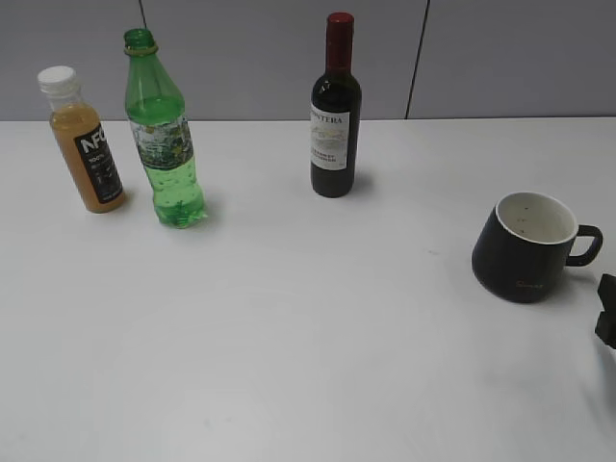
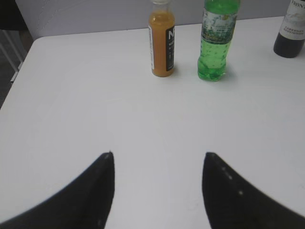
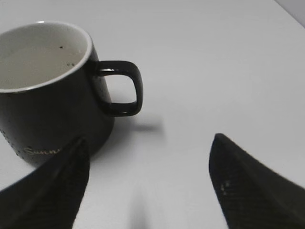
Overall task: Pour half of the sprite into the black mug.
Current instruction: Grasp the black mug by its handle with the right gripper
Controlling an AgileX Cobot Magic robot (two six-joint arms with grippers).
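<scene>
The sprite (image 1: 164, 144) is a tall green capped bottle standing upright at the back left of the white table; it also shows in the left wrist view (image 2: 217, 43). The black mug (image 1: 525, 247), white inside, stands at the right with its handle pointing right; it fills the left of the right wrist view (image 3: 47, 90). My left gripper (image 2: 158, 157) is open and empty, well in front of the sprite. My right gripper (image 3: 150, 143) is open and empty, just short of the mug's handle; only its edge (image 1: 606, 308) shows in the exterior view.
An orange juice bottle (image 1: 85, 142) with a white cap stands just left of the sprite and shows in the left wrist view (image 2: 162, 40). A dark wine bottle (image 1: 335, 111) with a red cap stands at the back centre. The table's left edge (image 2: 19, 71) is near.
</scene>
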